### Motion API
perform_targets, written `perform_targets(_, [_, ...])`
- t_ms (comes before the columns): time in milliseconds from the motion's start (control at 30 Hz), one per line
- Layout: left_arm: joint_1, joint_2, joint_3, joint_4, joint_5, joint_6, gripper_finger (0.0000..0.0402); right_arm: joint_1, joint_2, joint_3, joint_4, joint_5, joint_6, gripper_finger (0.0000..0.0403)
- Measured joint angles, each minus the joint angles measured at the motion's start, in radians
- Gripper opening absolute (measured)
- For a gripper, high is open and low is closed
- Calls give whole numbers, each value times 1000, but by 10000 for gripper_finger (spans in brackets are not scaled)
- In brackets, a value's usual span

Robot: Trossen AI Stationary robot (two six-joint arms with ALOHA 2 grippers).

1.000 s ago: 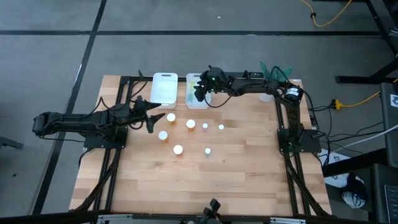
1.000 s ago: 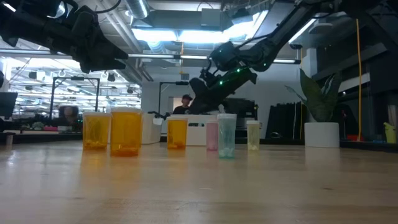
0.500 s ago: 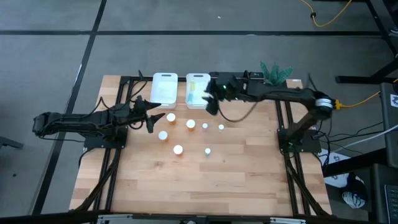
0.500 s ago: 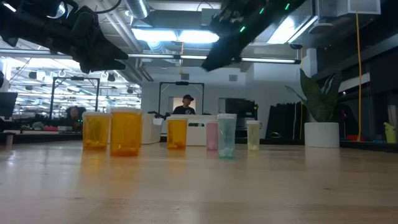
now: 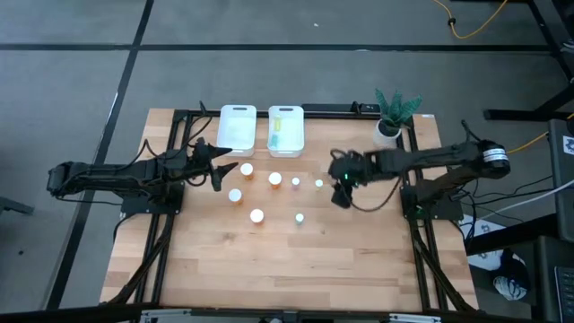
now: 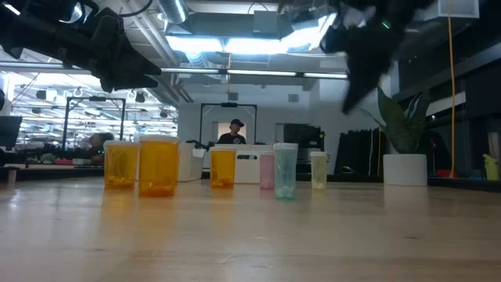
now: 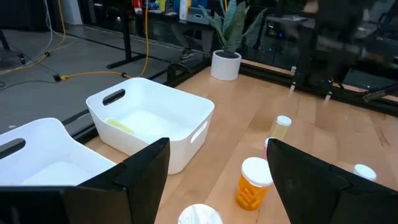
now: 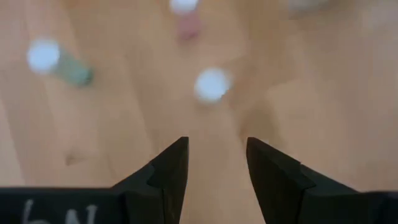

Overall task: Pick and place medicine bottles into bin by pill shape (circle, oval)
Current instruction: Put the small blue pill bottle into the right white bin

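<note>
Several white-capped medicine bottles stand upright on the wooden table [image 5: 359, 260]: orange ones [image 5: 247, 169] [image 5: 275, 178] [image 5: 235, 195] [image 5: 256, 215] and slimmer pale ones [image 5: 296, 182] [image 5: 319, 184] [image 5: 300, 218]. My right gripper [image 5: 341, 193] hangs open and empty above the table, just right of the pale bottle row; its wrist view [image 8: 216, 155] shows a white cap [image 8: 211, 84] ahead. My left gripper [image 5: 215, 166] waits open [image 7: 219, 146] left of the orange bottles [image 7: 254, 183]. A yellow-green bottle [image 5: 278, 130] lies in the right bin.
Two white bins [image 5: 238, 127] [image 5: 285, 144] stand side by side at the far edge. A white pot with a green plant [image 5: 387, 126] stands at the far right. A person [image 6: 236, 131] shows in the room behind. Bare wood lies toward the near edge.
My right gripper has swung from above the right bin toward the table's near and right side, ending beside the pale bottles. The bottles on the table have stayed where they were.
</note>
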Motion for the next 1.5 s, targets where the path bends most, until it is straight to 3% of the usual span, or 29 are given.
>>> perform_targets(267, [0, 0, 0, 1, -2, 0, 260, 57, 8, -311, 473, 3, 7, 163])
perform_targets(433, [0, 0, 0, 1, -2, 0, 260, 55, 8, -428, 677, 125, -23, 163])
perform_targets(533, [0, 0, 0, 1, -2, 0, 260, 56, 8, -459, 703, 164, -35, 163])
perform_targets(800, [0, 0, 0, 1, -2, 0, 260, 47, 16, -469, 781, 156, -99, 163])
perform_targets(1100, [0, 0, 0, 1, -2, 0, 260, 23, 120, -469, 930, 145, -176, 163])
perform_targets(1500, [0, 0, 0, 1, -2, 0, 260, -9, 155, -469, 1026, 126, -179, 163])
